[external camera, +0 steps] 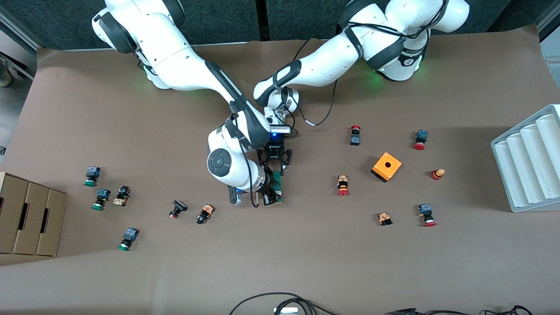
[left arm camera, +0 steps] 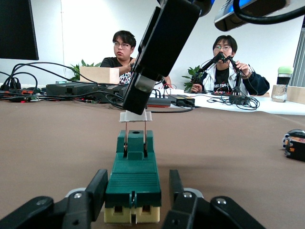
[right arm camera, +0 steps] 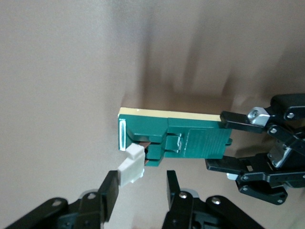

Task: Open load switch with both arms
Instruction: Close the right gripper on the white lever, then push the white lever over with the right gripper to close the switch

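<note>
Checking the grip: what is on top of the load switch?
Left gripper shut on the load switch; right gripper above its white piece. Its underside is hidden.

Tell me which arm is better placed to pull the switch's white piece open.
Probably the right: its gripper sits at the white piece, while the left gripper clamps the load switch at its other end.

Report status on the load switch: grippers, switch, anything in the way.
Left gripper shut on load switch, clamping its body on the table. Right gripper part open at its white piece at the other end. Nothing between them; push buttons lie well apart.
</note>
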Motion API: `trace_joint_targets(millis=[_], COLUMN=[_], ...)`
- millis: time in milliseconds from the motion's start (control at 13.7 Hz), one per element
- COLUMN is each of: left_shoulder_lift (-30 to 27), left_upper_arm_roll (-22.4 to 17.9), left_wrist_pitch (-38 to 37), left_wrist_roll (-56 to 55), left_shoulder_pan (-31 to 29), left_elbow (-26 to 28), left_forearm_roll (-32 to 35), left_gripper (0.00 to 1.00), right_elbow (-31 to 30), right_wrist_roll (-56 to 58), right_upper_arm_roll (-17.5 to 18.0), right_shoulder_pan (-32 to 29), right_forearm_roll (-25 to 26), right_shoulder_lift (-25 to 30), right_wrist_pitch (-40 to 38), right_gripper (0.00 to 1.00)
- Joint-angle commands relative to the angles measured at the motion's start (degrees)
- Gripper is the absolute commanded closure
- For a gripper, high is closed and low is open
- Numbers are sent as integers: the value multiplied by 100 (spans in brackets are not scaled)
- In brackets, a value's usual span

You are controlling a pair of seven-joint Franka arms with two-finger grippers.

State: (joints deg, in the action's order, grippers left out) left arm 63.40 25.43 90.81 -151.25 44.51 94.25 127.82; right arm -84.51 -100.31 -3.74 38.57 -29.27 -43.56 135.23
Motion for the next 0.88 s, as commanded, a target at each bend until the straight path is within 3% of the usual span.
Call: trace_joint_targets(millis=[0,803], left_shoulder_lift=[524,533], left_upper_arm_roll=[-56,-56], left_wrist_pitch=[121,121], left_wrist_roll=[-255,-255], left_shoulder_pan=[58,58], left_elbow=[-293,-293], left_forearm_roll=[41,50], left_gripper=[41,41], right_elbow=[-347,-373], right_wrist_roll=[-23,-23], right_upper_arm_roll=[57,57], right_shoulder_pan=[98,98], right_forearm_roll=[-114,-17], right_shoulder_lift=[129,199], right_wrist_pitch=[-181,-225], right_gripper=[52,53])
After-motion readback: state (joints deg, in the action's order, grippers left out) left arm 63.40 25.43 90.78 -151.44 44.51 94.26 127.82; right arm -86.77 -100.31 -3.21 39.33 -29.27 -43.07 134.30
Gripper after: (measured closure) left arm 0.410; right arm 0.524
